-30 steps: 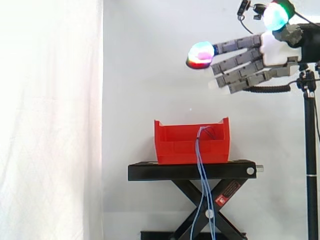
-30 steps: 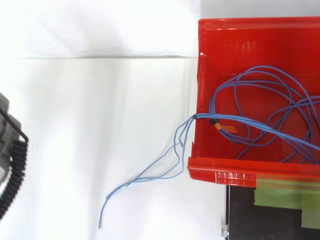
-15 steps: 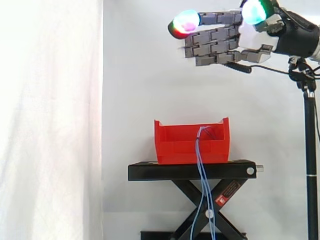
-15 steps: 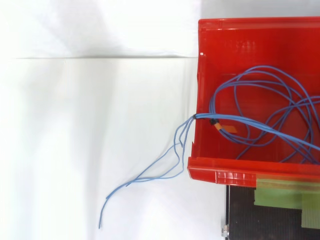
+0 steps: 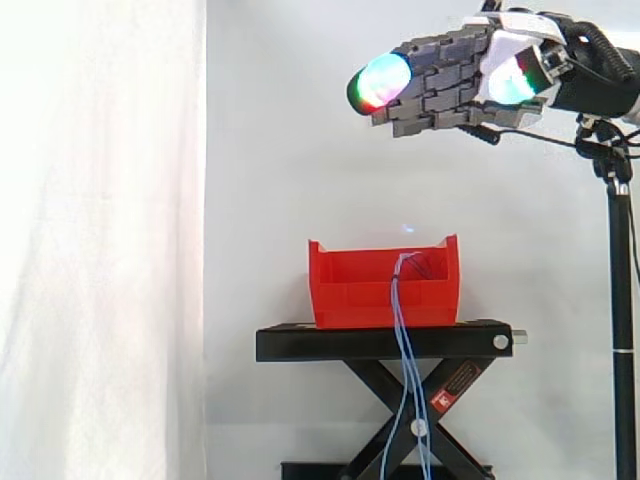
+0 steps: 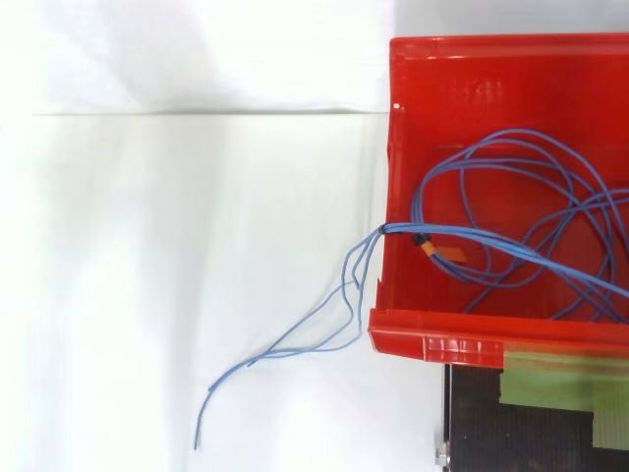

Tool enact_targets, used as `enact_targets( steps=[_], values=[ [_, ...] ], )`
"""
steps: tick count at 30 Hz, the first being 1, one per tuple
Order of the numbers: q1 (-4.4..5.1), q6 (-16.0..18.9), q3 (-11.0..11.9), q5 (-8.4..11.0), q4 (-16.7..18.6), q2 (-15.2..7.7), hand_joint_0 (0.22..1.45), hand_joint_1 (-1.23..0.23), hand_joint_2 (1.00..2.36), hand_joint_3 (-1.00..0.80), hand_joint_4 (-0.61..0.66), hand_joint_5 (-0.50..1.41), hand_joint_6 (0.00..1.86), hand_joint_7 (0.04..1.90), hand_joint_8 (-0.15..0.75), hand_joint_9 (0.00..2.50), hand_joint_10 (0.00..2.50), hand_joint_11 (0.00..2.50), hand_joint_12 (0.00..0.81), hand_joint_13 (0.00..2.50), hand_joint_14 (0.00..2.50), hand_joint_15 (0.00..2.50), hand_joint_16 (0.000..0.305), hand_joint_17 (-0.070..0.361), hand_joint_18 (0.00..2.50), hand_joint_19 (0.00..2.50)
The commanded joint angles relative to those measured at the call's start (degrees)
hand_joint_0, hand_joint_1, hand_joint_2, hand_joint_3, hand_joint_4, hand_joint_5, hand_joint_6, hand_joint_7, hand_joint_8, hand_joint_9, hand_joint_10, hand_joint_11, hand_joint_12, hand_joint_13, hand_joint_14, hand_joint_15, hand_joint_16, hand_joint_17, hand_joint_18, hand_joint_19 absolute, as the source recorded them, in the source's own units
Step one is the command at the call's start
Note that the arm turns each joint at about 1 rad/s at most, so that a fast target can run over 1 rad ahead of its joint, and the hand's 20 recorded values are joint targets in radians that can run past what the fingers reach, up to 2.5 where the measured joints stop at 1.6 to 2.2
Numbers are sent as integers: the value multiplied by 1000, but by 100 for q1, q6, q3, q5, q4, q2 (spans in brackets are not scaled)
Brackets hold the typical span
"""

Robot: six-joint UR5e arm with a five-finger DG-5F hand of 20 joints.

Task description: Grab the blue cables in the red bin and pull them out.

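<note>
Well above the red bin [image 5: 350, 290], the hand [image 5: 450, 80] reaches out level, its fingers [image 5: 380, 83] nearly straight, holding and touching nothing. Thin blue cables [image 6: 491, 226] loop loosely inside the smooth plastic bin, tied at its wall by a dark band with an orange tag [image 6: 447, 255], their ends spilling over that wall. Below the bin, a sticker [image 5: 452, 389] on the black scissor stand [image 5: 385, 342] is too small to read.

Nothing here can be read. A small red-and-white sticker [image 5: 452, 388] sits on a crossed leg of the black metal scissor stand [image 5: 385, 343], its print too small to make out. Faint raised marks [image 6: 470, 90] on the inner wall of the red plastic bin [image 6: 398, 147] are illegible. A small orange tag [image 6: 450, 255] on the thin blue cables [image 6: 401, 230] shows no legible print.
</note>
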Motion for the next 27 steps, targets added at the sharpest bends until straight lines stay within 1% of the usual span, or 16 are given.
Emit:
enact_targets(
  steps=[1,2,3,5,6,11,13,14,15,16,19,20,22,24,25,27],
  values=[
    [42,-1592,5,-320,294,-138,755,-1038,1000,-1000,218,586,6,675,237,420,7,191,348,302,6,160,52,117,246,268],
    [60,-2022,5,-513,434,-208,756,-1034,1000,-1000,222,589,6,686,240,450,8,243,351,337,7,182,52,116,286,295],
    [69,-2251,5,-618,487,-305,758,-1032,1000,-1000,212,594,5,698,249,499,11,322,353,380,10,216,51,115,320,324],
    [113,-3174,5,-1190,680,-542,758,-1029,1000,-1000,212,596,5,715,253,563,15,465,354,426,11,277,50,114,381,365],
    [130,-3481,-4,-1322,751,-551,758,-1029,1000,-1000,204,597,3,715,253,576,16,503,353,439,11,290,50,113,390,374],
    [174,-4729,-4,-1409,680,-595,760,-1025,1000,-1000,216,584,4,704,255,641,20,658,361,514,14,366,50,113,415,406],
    [174,-5933,5,-1489,672,-595,760,-1023,1000,-1000,213,582,5,697,255,646,20,662,361,518,14,374,50,113,422,412],
    [174,-6241,-4,-1480,689,-586,759,-1023,1000,-1000,215,582,6,691,256,646,21,659,361,520,14,377,50,114,424,408],
    [174,-6803,5,-1471,759,-586,759,-1022,1000,-1000,218,577,6,681,256,647,20,663,363,528,15,390,50,114,427,419],
    [165,-6997,5,-1453,803,-595,757,-1019,1000,-1000,221,575,6,669,257,647,21,672,364,531,15,391,50,113,431,417],
    [174,-7357,-4,-1366,865,-595,755,-1014,1000,-1000,218,566,7,650,258,650,20,661,366,532,15,388,50,113,434,417],
    [174,-7524,5,-1199,847,-595,755,-1014,1000,-1000,218,564,8,644,257,650,18,667,367,532,15,386,50,114,434,424],
    [174,-7638,-4,-1032,786,-595,755,-1012,1000,-1000,220,561,8,643,256,652,21,676,366,530,14,379,51,114,435,417],
    [174,-7893,-4,-838,549,-604,755,-1010,1000,-1000,226,564,7,640,255,653,18,668,365,528,14,378,50,113,432,425],
    [183,-8227,5,-706,285,-709,755,-1010,1000,-1000,220,564,8,636,257,652,20,667,367,525,14,369,50,114,432,417],
    [183,-8456,-4,-636,179,-745,755,-1007,1000,-1000,222,564,8,626,255,653,20,659,366,517,14,368,50,113,432,417]
  ],
)
